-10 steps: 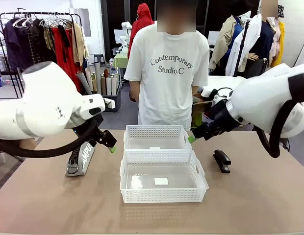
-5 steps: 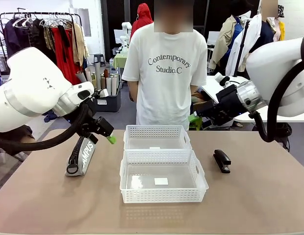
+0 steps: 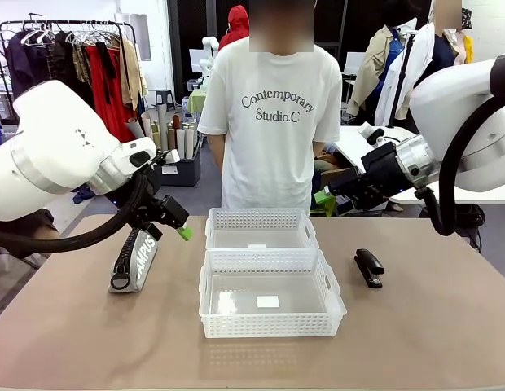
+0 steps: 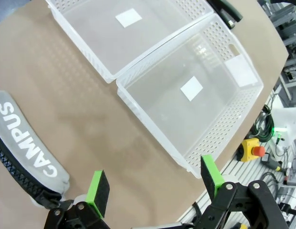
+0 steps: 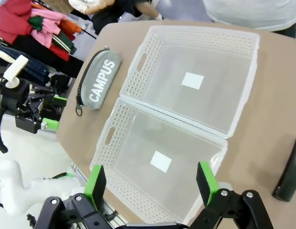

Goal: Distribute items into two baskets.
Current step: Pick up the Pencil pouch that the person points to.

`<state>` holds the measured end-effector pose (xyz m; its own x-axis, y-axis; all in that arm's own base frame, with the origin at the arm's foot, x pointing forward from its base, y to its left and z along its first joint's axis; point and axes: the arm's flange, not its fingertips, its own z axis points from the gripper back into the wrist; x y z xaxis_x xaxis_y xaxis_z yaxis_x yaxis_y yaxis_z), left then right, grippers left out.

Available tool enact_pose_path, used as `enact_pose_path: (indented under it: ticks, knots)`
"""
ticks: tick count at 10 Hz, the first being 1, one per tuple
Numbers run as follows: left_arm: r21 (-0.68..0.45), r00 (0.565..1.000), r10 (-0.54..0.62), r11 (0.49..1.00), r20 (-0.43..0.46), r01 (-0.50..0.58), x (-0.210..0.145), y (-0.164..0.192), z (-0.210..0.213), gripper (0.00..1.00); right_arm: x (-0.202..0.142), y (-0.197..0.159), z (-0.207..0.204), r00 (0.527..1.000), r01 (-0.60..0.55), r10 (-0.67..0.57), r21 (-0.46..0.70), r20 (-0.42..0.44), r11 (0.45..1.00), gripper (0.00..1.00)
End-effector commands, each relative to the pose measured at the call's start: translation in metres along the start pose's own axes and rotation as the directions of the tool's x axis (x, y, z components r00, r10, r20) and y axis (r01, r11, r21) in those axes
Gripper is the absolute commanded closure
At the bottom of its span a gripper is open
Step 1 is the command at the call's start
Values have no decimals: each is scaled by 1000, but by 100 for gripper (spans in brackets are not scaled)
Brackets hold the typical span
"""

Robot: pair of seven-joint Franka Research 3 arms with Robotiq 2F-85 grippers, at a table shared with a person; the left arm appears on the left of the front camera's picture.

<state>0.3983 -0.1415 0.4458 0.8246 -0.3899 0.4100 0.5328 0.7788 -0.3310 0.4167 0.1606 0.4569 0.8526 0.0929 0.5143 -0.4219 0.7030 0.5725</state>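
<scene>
1. Table [image 3: 415, 326]: a tan top. The robot arms enter at the 9 and 3 o'clock sides.

2. Person [image 3: 273, 122]: stands at the 12 o'clock edge in a white printed T-shirt, just behind the baskets, arms down at the sides.

3. Left arm [image 3: 57, 155]: comes in from 9 o'clock and hangs above the table's left part. Right arm [image 3: 464, 106]: comes in from 3 o'clock, raised over the far right edge.

4. Near basket [image 3: 270, 326] and far basket [image 3: 261, 218]: white, with lattice walls, set at the table's centre with long sides touching. The far one lies at 12 o'clock of the near one. Each has a white label on its clear bottom.

5. Pouch [image 3: 141, 259]: grey, lettered "CAMPUS", with its zip edge outward. It lies on the table at 9 o'clock of the baskets, near them but apart, outside both.

6. Left gripper [image 4: 155, 183]: hovers above the table at about 1 o'clock of the pouch, between it and the far basket. The jaws stand wide with nothing between the green pads.

7. Right gripper [image 5: 151, 180]: is held high at about 12 o'clock of the stapler, well apart from it. The jaws stand wide and hold nothing.

8. Stapler [image 3: 368, 267]: black, flat on the table at 3 o'clock of the baskets, near the near basket's right wall and not touching it.
</scene>
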Motion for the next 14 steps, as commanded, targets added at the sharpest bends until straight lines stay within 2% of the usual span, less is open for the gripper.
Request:
enact_pose_path:
  ticks: [1, 3, 5, 6, 8, 9, 12, 14]
  knots:
    - [-4, 1000, 3, 1000, 1, -3, 0, 1, 0, 0, 0, -2, 1, 1000, 8, -8, 10, 3, 1000, 0]
    - [-251, 992, 86, 962, -96, -108, 5, 2, 20, 0, 14, 8, 8, 988, 153, -156, 164, 3, 974, 0]
    - [-411, 985, 128, 896, -116, -165, 9, 1, 41, 0, 29, 15, 18, 971, 230, -240, 232, 16, 945, 0]
    - [-489, 984, 137, 854, -111, -174, 10, 2, 52, 0, 36, 19, 23, 961, 263, -277, 269, 15, 927, 0]
    - [-652, 979, 177, 732, -97, -197, 14, 8, 71, 0, 49, 24, 35, 935, 335, -354, 330, -2, 883, 0]
    - [-710, 972, 210, 668, -108, -223, 15, 14, 77, 0, 56, 23, 43, 920, 362, -391, 366, 8, 857, 0]
    - [-792, 924, 373, 536, -90, -293, 14, 46, 88, 0, 67, 8, 72, 879, 423, -477, 430, 20, 797, 0]
    - [-813, 903, 421, 495, -86, -308, 10, 59, 95, 0, 73, -5, 95, 857, 455, -515, 460, 5, 762, 0]
